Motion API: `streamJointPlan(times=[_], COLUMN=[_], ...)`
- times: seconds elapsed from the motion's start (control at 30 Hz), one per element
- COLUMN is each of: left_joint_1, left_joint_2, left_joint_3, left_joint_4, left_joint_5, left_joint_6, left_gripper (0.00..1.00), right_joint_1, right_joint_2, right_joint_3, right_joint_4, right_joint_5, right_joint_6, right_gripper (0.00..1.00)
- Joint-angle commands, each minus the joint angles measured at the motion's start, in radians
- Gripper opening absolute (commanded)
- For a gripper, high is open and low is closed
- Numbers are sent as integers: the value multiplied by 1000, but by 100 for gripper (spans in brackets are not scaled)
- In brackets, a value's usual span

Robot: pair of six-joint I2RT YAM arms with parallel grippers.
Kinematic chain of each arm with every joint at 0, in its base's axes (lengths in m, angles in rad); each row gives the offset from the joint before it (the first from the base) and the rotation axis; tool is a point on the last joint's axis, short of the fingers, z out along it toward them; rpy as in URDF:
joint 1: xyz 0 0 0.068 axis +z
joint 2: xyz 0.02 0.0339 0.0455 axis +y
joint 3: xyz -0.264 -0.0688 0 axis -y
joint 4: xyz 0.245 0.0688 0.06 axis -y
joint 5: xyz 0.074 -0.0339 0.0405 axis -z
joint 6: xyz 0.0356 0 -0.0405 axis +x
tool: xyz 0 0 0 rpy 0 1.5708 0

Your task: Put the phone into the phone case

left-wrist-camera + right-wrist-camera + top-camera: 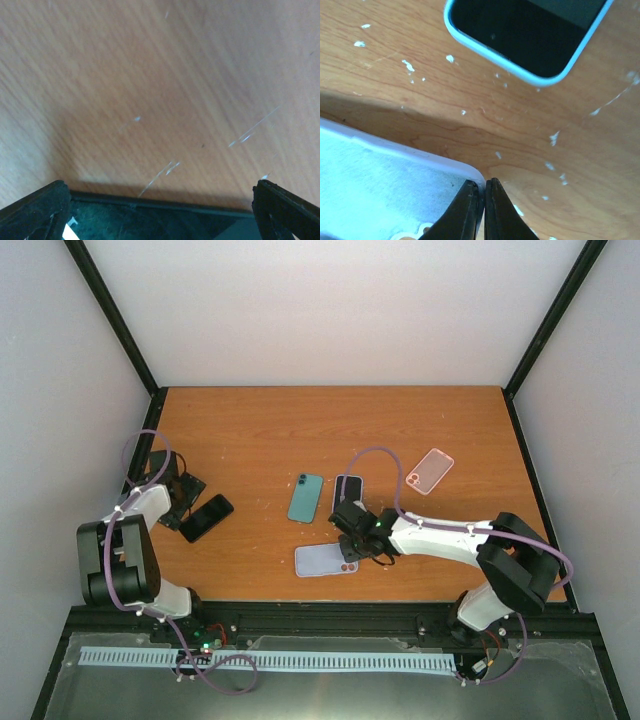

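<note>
Right wrist view: right gripper [483,186] pinched shut at corner of pale case [380,190]; rim actually caught or not, cannot tell. Phone [530,30] lies face up just beyond, apart from case. Left gripper [160,205] wide open, low over table [150,90]. Risks: thin rim slips free, case skids into phone; pink case [431,471] and teal phone [306,498] also on table, wrong pairing possible.

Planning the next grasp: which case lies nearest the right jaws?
The pale blue case, right at the shut jaws; the pink case and teal phone lie farther back.
</note>
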Motion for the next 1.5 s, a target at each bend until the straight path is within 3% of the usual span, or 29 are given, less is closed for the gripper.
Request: streamJointPlan(times=[0.0, 0.23, 0.5, 0.6, 0.67, 0.77, 0.93, 1.13, 1.3, 1.47], left_joint_1=[-1, -69, -341, -418, -420, -359, -108, 89, 161, 167], left_joint_2=[0, -68, -91, -91, -120, -164, -207, -143, -43, 6], left_joint_3=[-41, -107, -102, -53, -28, -2, -16, -31, -17, -18], left_joint_4=[-2, -12, 15, -5, -40, -110, -144, -93, -63, -27], left_joint_5=[72, 180, 236, 215, 124, -16, -68, -41, -6, 44], left_joint_6=[0, -86, -287, -317, -313, -256, -77, 75, 108, 108], left_gripper=[99, 99, 99, 99, 100, 99, 100, 99, 100, 99], right_joint_1=[-28, -112, -214, -232, -234, -233, -232, -232, -232, -234], right_joint_2=[56, 17, -54, -72, -84, -98, -124, -173, -196, -213], right_joint_3=[88, 119, 81, 76, 71, 61, 49, 32, 21, 14], right_joint_4=[-138, -105, -76, -71, -62, -50, -32, 3, 18, 37], right_joint_5=[111, 105, 73, 52, 32, 13, -21, -44, -62, -74], right_joint_6=[-162, -202, -269, -274, -274, -261, -242, -227, -235, -243], right_gripper=[3, 3, 3, 3, 3, 3, 3, 3, 3, 3])
